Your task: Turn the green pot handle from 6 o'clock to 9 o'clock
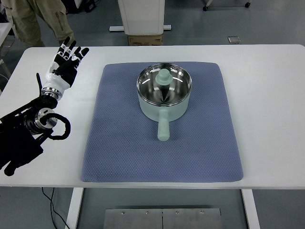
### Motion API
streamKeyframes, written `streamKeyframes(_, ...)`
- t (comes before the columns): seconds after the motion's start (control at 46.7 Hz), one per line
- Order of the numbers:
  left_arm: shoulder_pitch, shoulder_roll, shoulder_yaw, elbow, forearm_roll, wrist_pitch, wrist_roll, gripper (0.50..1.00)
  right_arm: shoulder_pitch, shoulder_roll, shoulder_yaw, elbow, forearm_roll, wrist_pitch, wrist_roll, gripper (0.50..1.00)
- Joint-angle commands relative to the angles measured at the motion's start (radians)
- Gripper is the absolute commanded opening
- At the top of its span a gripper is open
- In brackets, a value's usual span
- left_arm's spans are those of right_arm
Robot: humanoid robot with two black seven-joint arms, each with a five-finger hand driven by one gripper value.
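A pale green pot with a shiny steel inside stands on a blue mat at the middle of the white table. Its green handle points toward me, at 6 o'clock. A green knob stands on the pot's clear lid. My left hand is over the table's far left, well left of the pot, with its fingers spread and nothing in it. My right arm is out of view.
The white table has bare strips left and right of the mat. A person's legs stand beyond the far left corner. A white cabinet base and a cardboard box stand behind the table.
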Motion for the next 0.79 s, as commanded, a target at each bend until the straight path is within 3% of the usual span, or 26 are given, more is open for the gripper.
streamKeyframes(0.0, 0.000, 0.000, -0.001, 0.000, 0.001, 0.003, -0.001, 1.000, 0.000, 0.000, 0.000, 0.000, 0.000, 0.001, -0.001, 1.000)
streamKeyframes(0.771, -0.002, 0.000, -0.016, 0.001, 0.002, 0.003, -0.001, 1.000, 0.000, 0.000, 0.000, 0.000, 0.000, 0.001, -0.001, 1.000)
